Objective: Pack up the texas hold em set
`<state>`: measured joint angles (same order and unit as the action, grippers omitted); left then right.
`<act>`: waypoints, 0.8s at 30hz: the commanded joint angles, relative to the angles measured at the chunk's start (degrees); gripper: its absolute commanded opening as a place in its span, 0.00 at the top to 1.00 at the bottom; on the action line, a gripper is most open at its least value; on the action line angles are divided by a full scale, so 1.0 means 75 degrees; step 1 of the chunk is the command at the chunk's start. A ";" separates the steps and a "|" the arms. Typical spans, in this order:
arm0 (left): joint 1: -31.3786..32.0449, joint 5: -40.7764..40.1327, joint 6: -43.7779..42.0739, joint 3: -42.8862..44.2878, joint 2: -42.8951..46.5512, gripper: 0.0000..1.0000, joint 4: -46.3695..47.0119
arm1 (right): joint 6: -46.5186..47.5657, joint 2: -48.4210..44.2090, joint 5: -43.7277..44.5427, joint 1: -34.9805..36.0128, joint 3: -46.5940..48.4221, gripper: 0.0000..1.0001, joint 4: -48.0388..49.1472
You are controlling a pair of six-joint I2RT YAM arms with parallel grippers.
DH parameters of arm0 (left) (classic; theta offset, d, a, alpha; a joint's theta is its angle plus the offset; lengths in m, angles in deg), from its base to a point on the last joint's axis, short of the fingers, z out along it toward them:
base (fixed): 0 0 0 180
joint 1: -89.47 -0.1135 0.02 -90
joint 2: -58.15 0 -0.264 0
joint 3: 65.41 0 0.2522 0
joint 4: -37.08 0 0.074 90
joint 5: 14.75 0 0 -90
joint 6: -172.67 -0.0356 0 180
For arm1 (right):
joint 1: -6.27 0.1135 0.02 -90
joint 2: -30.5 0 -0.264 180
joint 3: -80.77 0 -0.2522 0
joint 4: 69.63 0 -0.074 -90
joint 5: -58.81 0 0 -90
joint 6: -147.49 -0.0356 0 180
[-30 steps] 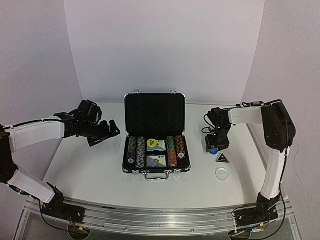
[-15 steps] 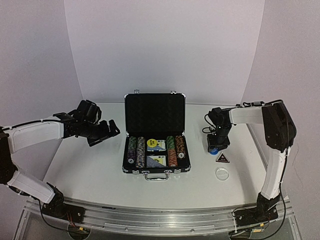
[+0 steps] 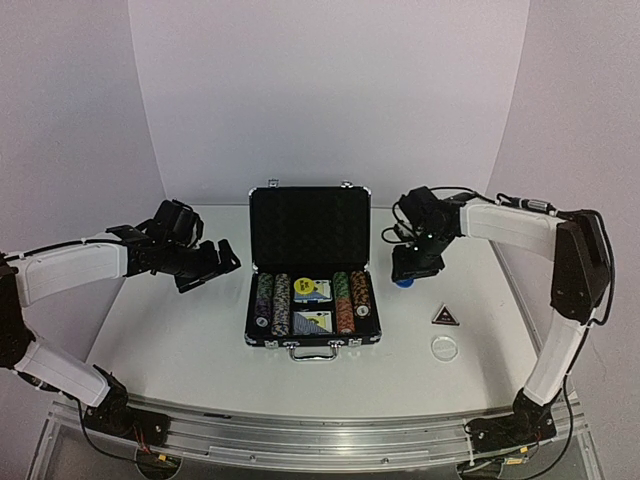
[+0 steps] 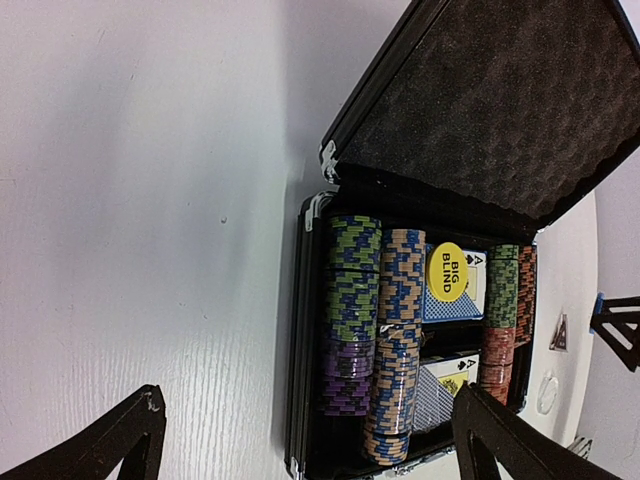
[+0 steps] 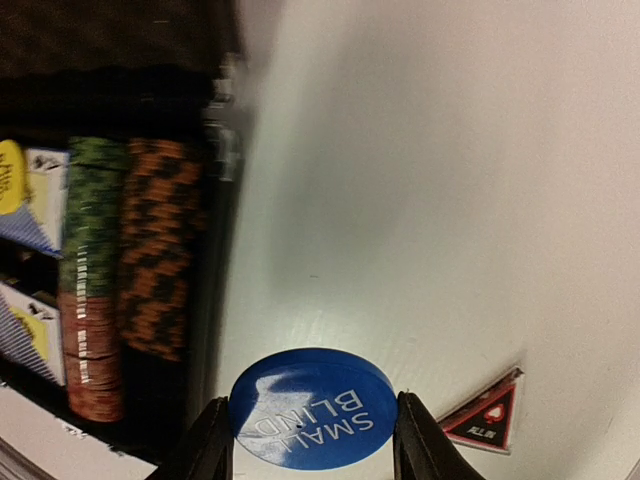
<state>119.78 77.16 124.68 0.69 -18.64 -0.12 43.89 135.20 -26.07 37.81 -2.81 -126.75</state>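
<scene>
The black briefcase (image 3: 310, 228) with silver edges stands open mid-table. It holds rows of striped poker chips (image 3: 272, 303), two blue-backed card decks (image 3: 312, 322) and a yellow disc (image 3: 303, 284). My right gripper (image 3: 405, 279) is shut on the blue disc (image 5: 312, 407), marked SMALL BLIND, and holds it above the table just right of the case. The dark triangular button (image 3: 444, 317) and the clear disc (image 3: 443, 348) lie on the table to the right. My left gripper (image 3: 212, 262) is open and empty, left of the case. The case (image 4: 440, 200) fills the right half of the left wrist view.
The white table (image 3: 170, 340) ends at a metal rail along the near edge (image 3: 310, 435). White walls close in the back and both sides. The case's handle (image 3: 312, 350) faces the near edge.
My right gripper has lifted the blue disc off the table and carried it left and back toward the case. The left arm has not moved.
</scene>
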 commanded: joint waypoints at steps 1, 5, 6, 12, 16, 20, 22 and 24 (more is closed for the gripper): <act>-0.0033 0.0069 -0.0111 0.0113 0.0031 0.00 0.0203 | 0.0281 0.0395 -0.0441 0.1203 0.1238 0.62 -0.0090; -0.0033 0.0149 -0.0166 0.0124 0.0007 0.00 0.0221 | 0.0586 0.1335 -0.0558 0.1697 0.2288 0.62 -0.0090; -0.0033 0.0158 -0.0176 0.0113 0.0015 0.00 0.0222 | 0.0690 0.1573 -0.0603 0.1789 0.2521 0.62 -0.0090; -0.0033 0.0153 -0.0195 -0.0057 0.0167 0.00 0.0169 | 0.1077 0.2850 -0.0807 0.2066 0.3829 0.62 -0.0101; -0.0033 0.0156 -0.0200 -0.0141 0.0272 0.00 0.0133 | 0.1240 0.3481 -0.0664 0.2087 0.4395 0.62 -0.0114; -0.0033 0.0121 -0.0186 -0.0236 0.0408 0.00 0.0090 | 0.1432 0.3804 -0.0213 0.2086 0.4578 0.61 -0.0125; -0.0030 0.0109 -0.0175 -0.0295 0.0475 0.00 0.0075 | 0.1530 0.3946 -0.0135 0.2079 0.4639 0.60 -0.0125; -0.0033 0.0078 -0.0152 -0.0345 0.0539 0.00 0.0041 | 0.1592 0.4087 -0.0006 0.2081 0.4678 0.60 -0.0136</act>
<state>119.78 78.19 124.21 -1.48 -17.56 -0.21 53.56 164.22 -28.57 53.21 29.45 -127.21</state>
